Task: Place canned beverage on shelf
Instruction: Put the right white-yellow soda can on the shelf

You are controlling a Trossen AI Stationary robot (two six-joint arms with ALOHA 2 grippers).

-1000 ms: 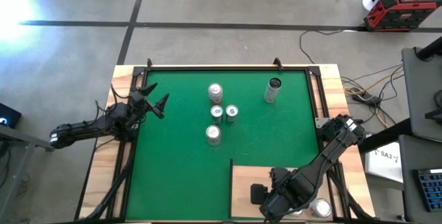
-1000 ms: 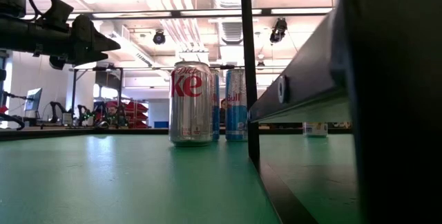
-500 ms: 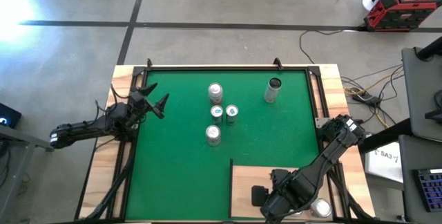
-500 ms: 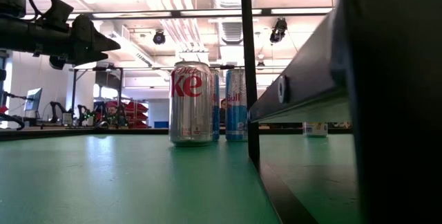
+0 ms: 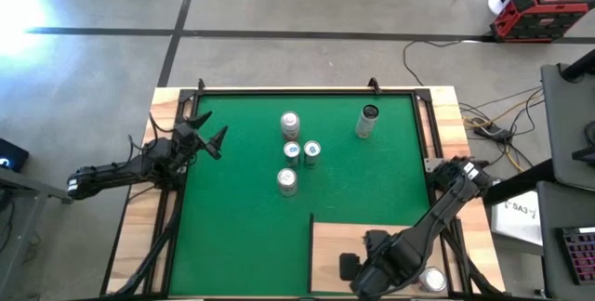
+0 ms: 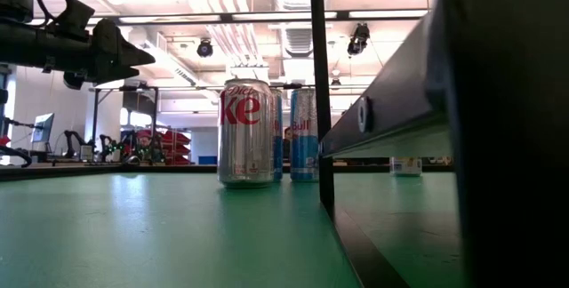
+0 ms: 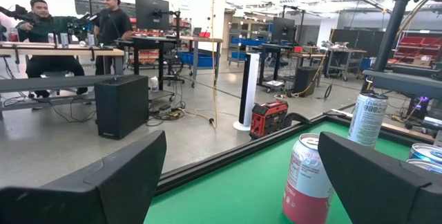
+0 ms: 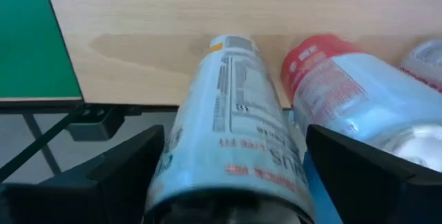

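Observation:
The shelf (image 5: 327, 243) is a pale wood panel at the mat's near right corner. A pale blue-and-white can (image 8: 238, 120) stands upright on it by its base. My right gripper (image 8: 235, 175) points steeply down over that can, open, one finger on either side; I cannot tell whether they touch it. In the high view the arm (image 5: 372, 266) hides this can. A red-and-white can (image 8: 345, 92) stands right beside it. My left gripper (image 5: 212, 137) waits at the mat's left edge, level and open, with nothing between its fingers (image 7: 103, 182).
Several more cans stand mid-mat (image 5: 292, 151), with a taller one at the far right (image 5: 367, 122). In the low view a Diet Coke can (image 6: 246, 132) is nearest, and the shelf's dark edge (image 6: 382, 115) and post (image 6: 317, 92) fill the right. A silver can top (image 5: 430, 280) shows at the shelf's near right.

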